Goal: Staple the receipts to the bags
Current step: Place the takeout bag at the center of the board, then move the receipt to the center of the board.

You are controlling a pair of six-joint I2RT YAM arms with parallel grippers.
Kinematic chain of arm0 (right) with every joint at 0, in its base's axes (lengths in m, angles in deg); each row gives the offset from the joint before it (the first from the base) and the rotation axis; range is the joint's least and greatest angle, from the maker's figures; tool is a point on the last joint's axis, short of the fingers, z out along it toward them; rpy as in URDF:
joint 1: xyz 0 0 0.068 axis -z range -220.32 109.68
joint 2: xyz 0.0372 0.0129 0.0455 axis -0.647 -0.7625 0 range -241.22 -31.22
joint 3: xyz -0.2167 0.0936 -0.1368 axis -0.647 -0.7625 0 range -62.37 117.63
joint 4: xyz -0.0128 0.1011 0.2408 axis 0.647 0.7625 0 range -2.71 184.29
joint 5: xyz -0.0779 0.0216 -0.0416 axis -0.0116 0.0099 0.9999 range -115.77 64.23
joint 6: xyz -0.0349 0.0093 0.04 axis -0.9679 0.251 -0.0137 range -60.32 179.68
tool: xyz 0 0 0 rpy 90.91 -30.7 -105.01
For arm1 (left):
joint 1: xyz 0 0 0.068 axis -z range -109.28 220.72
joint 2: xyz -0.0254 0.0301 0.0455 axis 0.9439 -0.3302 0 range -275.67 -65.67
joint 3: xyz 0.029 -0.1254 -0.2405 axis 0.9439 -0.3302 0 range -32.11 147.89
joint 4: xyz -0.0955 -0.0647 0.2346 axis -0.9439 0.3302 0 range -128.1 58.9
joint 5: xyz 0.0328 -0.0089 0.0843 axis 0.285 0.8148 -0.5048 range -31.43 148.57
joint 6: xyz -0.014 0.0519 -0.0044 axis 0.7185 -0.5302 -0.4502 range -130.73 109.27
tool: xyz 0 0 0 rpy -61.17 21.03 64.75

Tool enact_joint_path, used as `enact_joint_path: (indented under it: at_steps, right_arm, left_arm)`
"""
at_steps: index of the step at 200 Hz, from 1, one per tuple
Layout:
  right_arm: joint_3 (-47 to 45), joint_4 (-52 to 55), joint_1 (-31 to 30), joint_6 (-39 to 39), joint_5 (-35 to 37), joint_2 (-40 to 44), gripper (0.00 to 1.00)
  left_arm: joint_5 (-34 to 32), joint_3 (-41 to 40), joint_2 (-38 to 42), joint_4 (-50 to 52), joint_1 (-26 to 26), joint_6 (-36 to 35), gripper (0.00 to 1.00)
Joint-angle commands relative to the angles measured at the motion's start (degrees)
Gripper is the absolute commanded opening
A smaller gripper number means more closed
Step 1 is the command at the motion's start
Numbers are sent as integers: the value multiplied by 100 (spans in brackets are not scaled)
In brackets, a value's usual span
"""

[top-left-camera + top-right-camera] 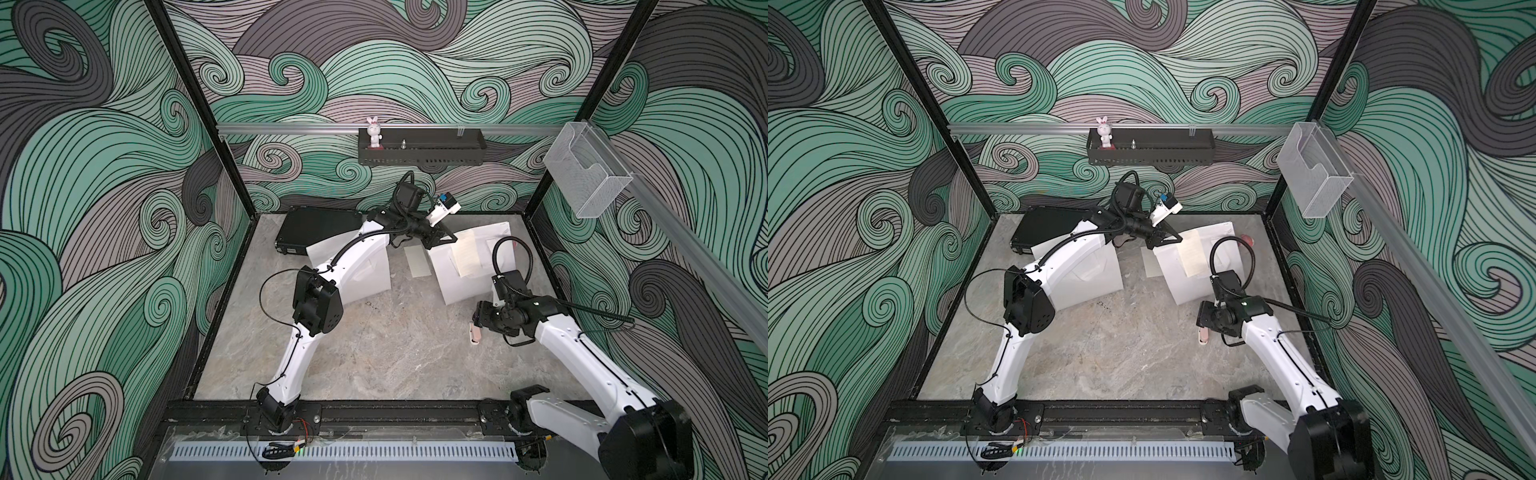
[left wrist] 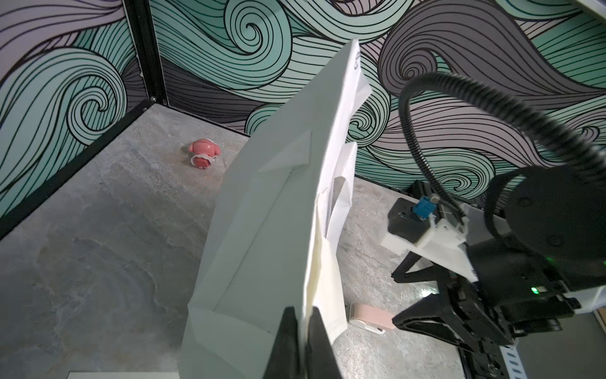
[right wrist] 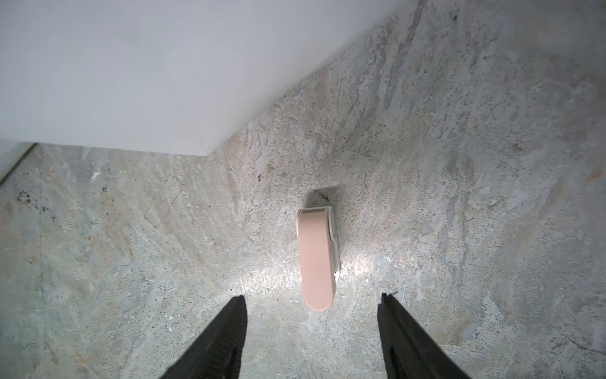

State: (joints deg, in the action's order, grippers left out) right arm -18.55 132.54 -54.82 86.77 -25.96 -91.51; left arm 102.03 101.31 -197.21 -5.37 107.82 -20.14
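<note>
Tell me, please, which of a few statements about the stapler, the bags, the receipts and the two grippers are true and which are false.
1. The stapler lies on the table, held by neither gripper. True.
2. The gripper on the right arm is shut. False: the right gripper is open, its jaws apart above the stapler.
3. The left gripper has the edge of a bag between its fingers. True.
4. Both slips lie on bags. False: one receipt lies on the bare table between the bags; the other lies on a bag.
5. The dark case sits by the arms' bases. False: the black case lies by the back wall.
</note>
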Motion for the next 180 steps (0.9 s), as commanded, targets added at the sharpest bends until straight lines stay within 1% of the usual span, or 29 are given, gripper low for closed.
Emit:
enact_joint_path:
  at_steps: [1, 6, 14, 26, 37, 59, 83, 104, 119, 131, 136, 141, 148, 152, 158, 161, 163, 172, 180]
  right_arm:
    - [112, 155, 11, -38, 54, 382, 67]
    - [83, 103, 11, -67, 23, 474, 67]
    - [27, -14, 9, -125, -97, 607, 67]
    - [-20, -136, 9, -147, -236, 736, 67]
    - [-30, -224, 4, -144, -358, 801, 67]
    - [37, -366, -120, -177, -479, 851, 65]
    - [147, -704, -541, -311, -357, 898, 60]
    - [268, -1086, -1088, -475, -62, 812, 57]
    - [389, -1366, -1454, -592, 102, 602, 52]
    - [526, -1565, -1745, -697, 241, 341, 50]
    - [599, -1645, -1867, -750, 310, 204, 49]
    - [675, -1722, -1971, -805, 375, 51, 48]
    - [791, -1792, -2115, -864, 441, -185, 47]
    - [858, -1861, -2184, -894, 463, -331, 46]
    - [973, -1918, -2272, -938, 482, -553, 45]
    - [1031, -1950, -2319, -963, 484, -684, 44]
    - [1087, -1968, -2340, -978, 489, -767, 44]
    - [1297, -2066, -2413, -1012, 465, -1166, 37]
    - [1528, -2089, -2443, -991, 441, -1563, 24]
  left_arm:
    - [118, 209, -179, -250, -19, 174, 27]
    - [109, 208, -158, -249, -19, 181, 32]
    - [16, 196, -123, -237, -21, 202, 46]
    - [-56, 188, -46, -175, -28, 171, 55]
    - [-112, 150, 49, -116, -35, 124, 58]
    - [-281, 60, 360, 30, -61, 190, 59]
    - [-646, -362, 947, -7, -163, 459, 60]
    - [-1202, -1087, 1731, -172, -391, 742, 60]
    - [-1711, -1911, 2386, -459, -586, 1105, 61]
    - [-2041, -2568, 2928, -612, -746, 1283, 64]
    - [-2254, -2846, 3159, -675, -814, 1389, 69]
    - [-2460, -3118, 3397, -740, -873, 1503, 71]
    - [-2716, -3476, 3716, -820, -969, 1614, 75]
    - [-2830, -3691, 3903, -855, -1026, 1663, 85]
    - [-2998, -4022, 4176, -901, -1101, 1695, 89]
    - [-3133, -4167, 4308, -903, -1132, 1716, 95]
    - [-3217, -4261, 4391, -903, -1152, 1732, 98]
    - [-3577, -4654, 4766, -893, -1258, 1842, 99]
    - [-3833, -4977, 5094, -828, -1347, 1971, 99]
